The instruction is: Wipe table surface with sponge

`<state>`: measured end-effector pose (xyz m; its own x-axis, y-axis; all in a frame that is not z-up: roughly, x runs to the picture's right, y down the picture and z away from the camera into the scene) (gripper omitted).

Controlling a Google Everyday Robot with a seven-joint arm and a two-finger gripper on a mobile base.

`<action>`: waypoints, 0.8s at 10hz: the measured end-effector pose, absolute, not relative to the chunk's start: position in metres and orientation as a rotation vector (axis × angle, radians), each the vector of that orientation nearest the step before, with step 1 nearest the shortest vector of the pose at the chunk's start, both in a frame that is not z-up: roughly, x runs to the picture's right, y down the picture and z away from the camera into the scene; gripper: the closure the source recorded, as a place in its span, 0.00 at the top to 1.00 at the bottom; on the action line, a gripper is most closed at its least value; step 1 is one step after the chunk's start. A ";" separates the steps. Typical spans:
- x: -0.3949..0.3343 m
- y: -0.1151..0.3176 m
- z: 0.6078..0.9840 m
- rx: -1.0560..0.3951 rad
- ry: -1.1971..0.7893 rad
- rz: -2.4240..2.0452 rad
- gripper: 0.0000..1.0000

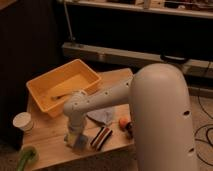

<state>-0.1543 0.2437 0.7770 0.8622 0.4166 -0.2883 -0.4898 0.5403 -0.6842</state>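
On the table surface [50,135], in front of the orange tray [62,91], we see the gripper [76,140] pointing down, clamped around the sponge [78,142], with a striped object [101,137] just beside it.

The small light-blue sponge [79,143] is held in the gripper [75,138] near the front edge of the bench [50,145], a light tan wooden top with plank grain, roughly square.
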 end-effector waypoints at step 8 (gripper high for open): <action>-0.122 0.211 0.822 -0.811 0.163 0.621 0.06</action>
